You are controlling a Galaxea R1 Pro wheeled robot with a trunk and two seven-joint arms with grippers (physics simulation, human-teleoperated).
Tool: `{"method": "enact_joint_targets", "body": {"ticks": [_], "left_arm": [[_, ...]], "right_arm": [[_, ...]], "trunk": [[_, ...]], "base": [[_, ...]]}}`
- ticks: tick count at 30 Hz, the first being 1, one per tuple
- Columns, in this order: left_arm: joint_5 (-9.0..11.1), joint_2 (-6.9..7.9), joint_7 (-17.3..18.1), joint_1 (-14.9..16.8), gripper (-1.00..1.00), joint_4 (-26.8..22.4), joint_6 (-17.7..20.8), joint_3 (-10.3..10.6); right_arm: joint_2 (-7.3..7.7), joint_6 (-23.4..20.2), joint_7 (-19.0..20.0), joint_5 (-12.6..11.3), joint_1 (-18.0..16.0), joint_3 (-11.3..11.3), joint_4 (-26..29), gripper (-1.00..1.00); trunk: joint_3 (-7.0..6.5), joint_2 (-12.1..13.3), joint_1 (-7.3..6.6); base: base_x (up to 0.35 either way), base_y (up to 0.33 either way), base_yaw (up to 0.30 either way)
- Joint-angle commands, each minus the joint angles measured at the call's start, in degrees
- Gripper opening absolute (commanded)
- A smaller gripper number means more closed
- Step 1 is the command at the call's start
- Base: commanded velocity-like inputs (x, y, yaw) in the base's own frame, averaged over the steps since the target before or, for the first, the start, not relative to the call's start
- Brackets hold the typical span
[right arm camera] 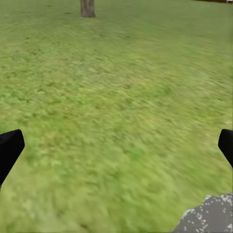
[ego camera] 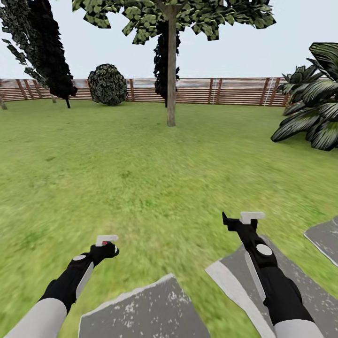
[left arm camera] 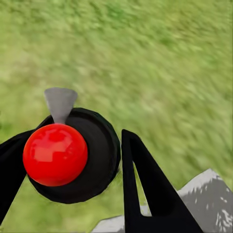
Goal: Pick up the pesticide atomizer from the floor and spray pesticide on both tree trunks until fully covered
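Two tools: left tool [left arm camera: 80, 160] grips red-knobbed atomizer [left arm camera: 56, 154]; right tool [right arm camera: 116, 145] wide over blurry grass [right arm camera: 121, 87].

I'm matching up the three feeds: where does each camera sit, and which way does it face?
Head: atop the robot, looking forward-down over lawn to a tree trunk and fence; both arms show.
Left wrist: by the left pincer, holding the red-topped atomizer.
Right wrist: by the open right pincer, facing grass.
Head and right wrist views share the trunk.

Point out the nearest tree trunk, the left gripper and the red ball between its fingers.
tree trunk [ego camera: 171, 80]: head view, middle of the bare column.
left gripper [ego camera: 108, 244]: head view, between the fingertips.
red ball [left arm camera: 55, 154]: left wrist view, centre of the sphere.
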State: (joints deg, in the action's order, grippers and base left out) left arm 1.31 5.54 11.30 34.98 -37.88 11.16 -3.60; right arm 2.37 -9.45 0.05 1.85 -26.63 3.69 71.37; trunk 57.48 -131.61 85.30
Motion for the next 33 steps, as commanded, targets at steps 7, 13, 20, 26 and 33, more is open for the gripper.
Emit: {"method": "enact_joint_targets", "body": {"ticks": [7, 13, 20, 26, 33], "left_arm": [[0.0, 0.00, 0.0, 0.0, -1.00, 0.0, 0.0, 0.0], [0.0, 0.00, 0.0, 0.0, -1.00, 0.0, 0.0, 0.0], [0.0, 0.00, 0.0, 0.0, -1.00, 0.0, 0.0, 0.0], [0.0, 0.00, 0.0, 0.0, -1.00, 0.0, 0.0, 0.0], [0.0, 0.00, 0.0, 0.0, -1.00, 0.0, 0.0, 0.0]], "right_arm": [[0.00, 0.0, 0.0, 0.0, 0.0, 0.0, 0.0, 1.00], [0.00, 0.0, 0.0, 0.0, 0.0, 0.0, 0.0, 1.00], [0.00, 0.0, 0.0, 0.0, 0.0, 0.0, 0.0, 1.00], [0.00, 0.0, 0.0, 0.0, 0.0, 0.0, 0.0, 1.00], [0.00, 0.0, 0.0, 0.0, 0.0, 0.0, 0.0, 1.00]], "trunk": [[0.00, 0.0, 0.00], [0.00, 0.0, 0.00], [0.00, 0.0, 0.00], [0.00, 0.0, 0.00], [0.00, 0.0, 0.00]], "base": [[0.340, 0.089, 0.000], [0.340, 0.089, 0.000], [0.340, 0.089, 0.000], [0.340, 0.089, 0.000], [0.340, 0.089, 0.000]]}}
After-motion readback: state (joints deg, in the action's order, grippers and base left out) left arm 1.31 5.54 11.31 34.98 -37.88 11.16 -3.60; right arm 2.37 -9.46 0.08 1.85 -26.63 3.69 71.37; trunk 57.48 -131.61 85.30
